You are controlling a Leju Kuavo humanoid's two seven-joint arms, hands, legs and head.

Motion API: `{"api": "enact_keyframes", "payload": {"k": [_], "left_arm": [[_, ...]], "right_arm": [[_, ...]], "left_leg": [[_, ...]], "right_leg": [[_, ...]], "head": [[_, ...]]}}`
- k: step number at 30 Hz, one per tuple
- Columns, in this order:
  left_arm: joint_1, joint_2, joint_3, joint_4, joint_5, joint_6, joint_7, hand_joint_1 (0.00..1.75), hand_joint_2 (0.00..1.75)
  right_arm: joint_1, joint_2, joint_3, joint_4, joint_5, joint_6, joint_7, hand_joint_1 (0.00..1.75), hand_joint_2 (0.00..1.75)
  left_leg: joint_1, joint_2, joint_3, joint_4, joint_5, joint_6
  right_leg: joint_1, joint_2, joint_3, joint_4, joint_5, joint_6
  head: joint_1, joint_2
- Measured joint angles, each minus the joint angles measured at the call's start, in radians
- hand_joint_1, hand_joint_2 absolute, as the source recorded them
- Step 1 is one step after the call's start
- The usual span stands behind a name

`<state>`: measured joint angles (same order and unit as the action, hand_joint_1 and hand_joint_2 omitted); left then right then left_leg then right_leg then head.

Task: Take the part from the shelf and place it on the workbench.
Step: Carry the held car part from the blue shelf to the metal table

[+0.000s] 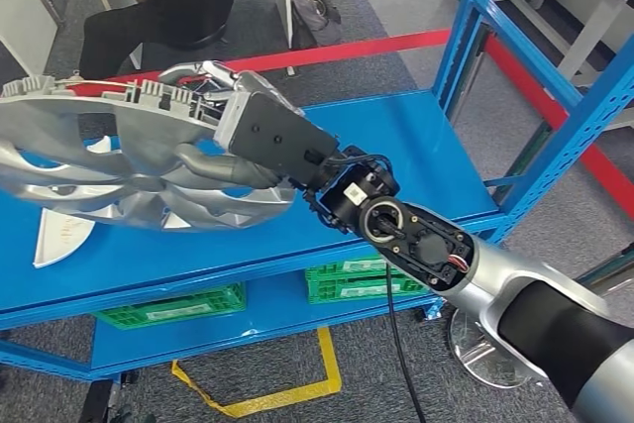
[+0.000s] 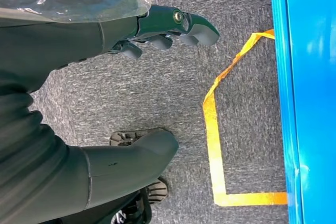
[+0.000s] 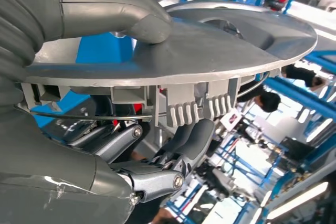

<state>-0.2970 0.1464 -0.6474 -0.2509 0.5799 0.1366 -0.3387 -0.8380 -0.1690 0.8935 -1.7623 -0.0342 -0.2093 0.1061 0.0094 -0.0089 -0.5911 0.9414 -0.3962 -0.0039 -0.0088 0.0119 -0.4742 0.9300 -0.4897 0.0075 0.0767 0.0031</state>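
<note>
R hand (image 1: 258, 141) grips silver spoked wheel cover (image 1: 112, 160) by its ribbed plastic rim, held above blue shelf (image 1: 419, 146) (glossy metal). L hand (image 2: 170, 30) hangs over carpet, fingers loosely curled, holding nothing.

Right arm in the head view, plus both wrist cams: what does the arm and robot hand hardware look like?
Silver right forearm with a black sleeve section near the elbow. Black wrist module carries a round silver-ringed port, a small white label and a thin black cable hanging down. Right robot hand: grey boxy back with small dark screw holes; grey ribbed cover, thick grey thumb, silver-screwed fingers. Left robot hand: dark fingers, clear film wrap.
</note>
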Motion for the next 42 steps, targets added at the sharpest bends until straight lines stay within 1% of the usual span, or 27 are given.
{"api": "enact_keyframes", "payload": {"k": [7,13,20,33,39,42], "left_arm": [[0.001,0.000,0.000,0.001,0.004,0.001,-0.002,0.00,1.75],[0.003,0.000,0.000,0.001,0.004,0.007,-0.007,0.00,1.75],[0.000,0.000,0.000,0.002,-0.015,0.036,-0.006,0.00,1.75],[-0.002,-0.001,0.000,0.002,-0.007,0.043,0.001,0.00,1.75],[-0.002,-0.001,0.000,0.002,-0.007,0.043,0.001,0.00,1.75],[-0.002,-0.001,0.000,0.002,-0.007,0.042,0.002,0.00,1.75]], "right_arm": [[0.000,0.024,0.024,0.004,-0.002,-0.004,-0.017,1.75,1.75],[-0.001,0.026,0.025,0.006,-0.028,-0.014,-0.034,1.75,1.75],[-0.004,0.029,0.026,0.015,-0.050,-0.032,-0.050,1.75,1.75],[-0.006,0.033,0.034,0.022,-0.077,-0.037,-0.076,1.75,1.75],[-0.006,0.035,0.038,0.024,-0.086,-0.034,-0.075,1.75,1.75],[-0.005,0.037,0.039,0.026,-0.118,-0.032,-0.073,1.75,1.75]], "left_leg": [[0.000,0.000,0.000,0.000,0.000,0.000],[0.000,0.000,0.000,0.000,0.000,0.000],[0.000,0.000,0.000,0.000,0.000,0.000],[0.000,0.000,0.000,0.000,0.000,0.000],[0.000,0.000,0.000,0.000,0.000,0.000],[0.000,0.000,0.000,0.000,0.000,0.000]], "right_leg": [[0.000,0.000,0.000,0.000,0.000,0.000],[0.000,0.000,0.000,0.000,0.000,0.000],[0.000,0.000,0.000,0.000,0.000,0.000],[0.000,0.000,0.000,0.000,0.000,0.000],[0.000,0.000,0.000,0.000,0.000,0.000],[0.000,0.000,0.000,0.000,0.000,0.000]], "head": [[0.000,0.000],[0.000,0.000],[0.000,0.000],[0.000,0.000],[0.000,0.000],[0.000,0.000]]}}
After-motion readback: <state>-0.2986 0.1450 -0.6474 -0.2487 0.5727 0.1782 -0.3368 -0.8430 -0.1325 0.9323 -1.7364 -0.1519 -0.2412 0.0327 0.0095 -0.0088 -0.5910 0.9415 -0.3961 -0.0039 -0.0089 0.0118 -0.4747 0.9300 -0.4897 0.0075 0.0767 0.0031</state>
